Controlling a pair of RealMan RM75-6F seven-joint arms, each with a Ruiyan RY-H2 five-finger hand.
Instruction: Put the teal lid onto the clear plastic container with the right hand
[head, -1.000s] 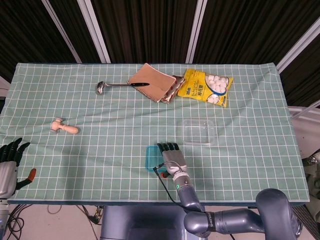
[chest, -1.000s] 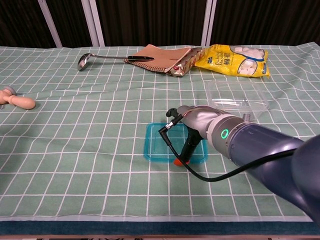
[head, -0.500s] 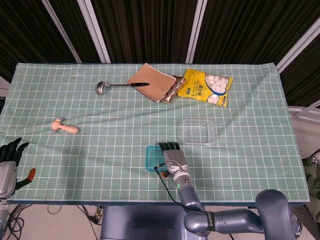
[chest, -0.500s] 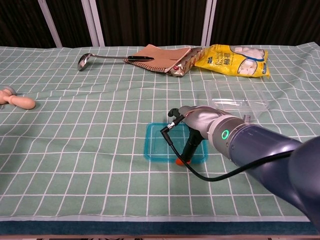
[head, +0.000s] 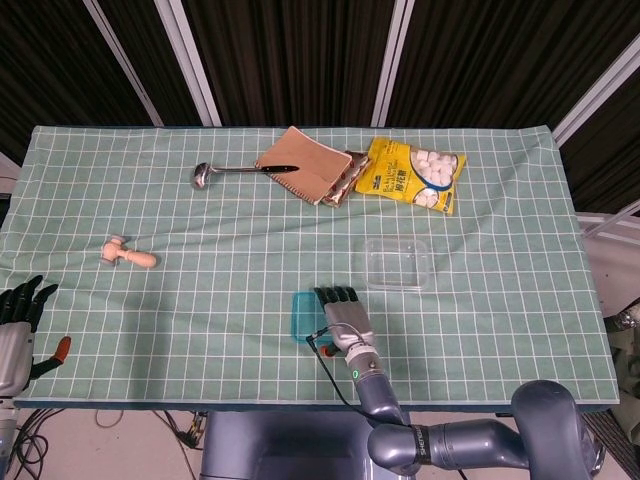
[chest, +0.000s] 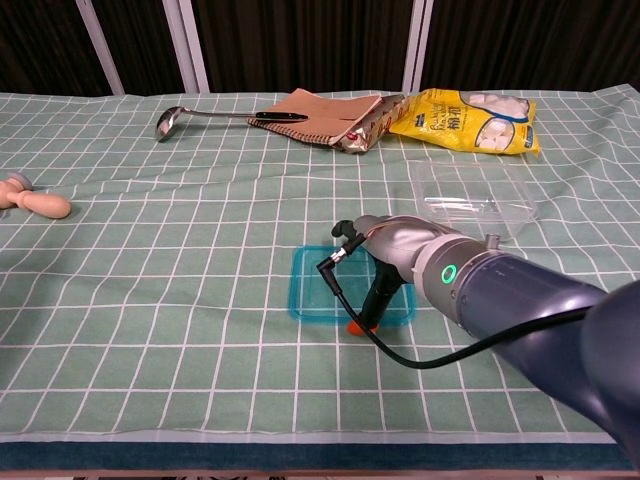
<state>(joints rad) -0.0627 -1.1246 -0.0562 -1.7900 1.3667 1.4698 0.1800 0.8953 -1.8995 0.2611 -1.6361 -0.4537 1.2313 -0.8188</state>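
Observation:
The teal lid (head: 301, 317) (chest: 318, 288) lies flat on the checked cloth near the table's front edge. My right hand (head: 341, 311) (chest: 388, 262) is spread over the lid's right half, fingers stretched forward, and its orange-tipped thumb points down at the lid's near edge. I cannot tell whether the thumb is under that edge. The clear plastic container (head: 399, 263) (chest: 472, 200) stands empty a short way beyond and to the right of the hand. My left hand (head: 18, 328) hovers over the table's front left corner, fingers apart, holding nothing.
Along the far side lie a metal ladle (head: 225, 170), a brown notebook (head: 300, 163) and a yellow snack bag (head: 412, 173). A small wooden piece (head: 128, 254) rests at the left. A black cable (chest: 372, 335) loops from the right wrist.
My right hand has shifted very slightly over the lid. The lid, the container and the left hand stay where they were.

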